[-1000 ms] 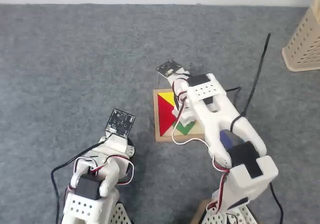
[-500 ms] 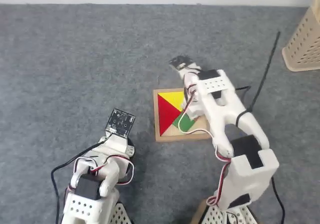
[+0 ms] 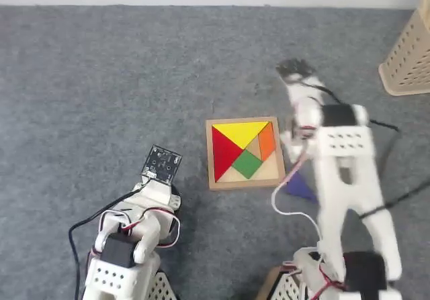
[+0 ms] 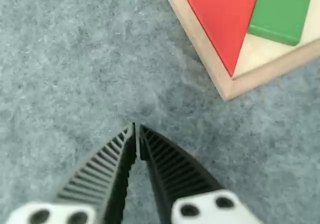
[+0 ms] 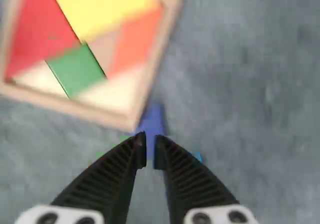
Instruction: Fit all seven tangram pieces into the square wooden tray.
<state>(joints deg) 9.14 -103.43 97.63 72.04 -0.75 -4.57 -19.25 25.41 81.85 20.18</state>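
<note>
The square wooden tray point(image 3: 212, 179) lies mid-table holding a red triangle point(image 3: 225, 154), a yellow triangle point(image 3: 240, 133), an orange piece point(image 3: 267, 141) and a green square point(image 3: 247, 164); its near part is bare wood. A blue piece point(image 3: 299, 187) lies on the carpet off the tray's right side, partly under the right arm point(image 3: 339, 139). In the right wrist view my right gripper point(image 5: 149, 146) is shut, its tips over the blue piece point(image 5: 154, 120) beside the tray point(image 5: 167, 43). My left gripper point(image 4: 136, 132) is shut over bare carpet, short of the tray's corner point(image 4: 226, 86).
A beige slotted basket point(image 3: 410, 52) stands at the far right edge. Small green point(image 5: 122, 140) and light blue point(image 5: 198, 157) bits peek out beside the right gripper's fingers. Grey carpet stretches left of and behind the tray.
The right arm has swung from over the tray to its right side, uncovering the tray and its pieces. The left arm has stayed put.
</note>
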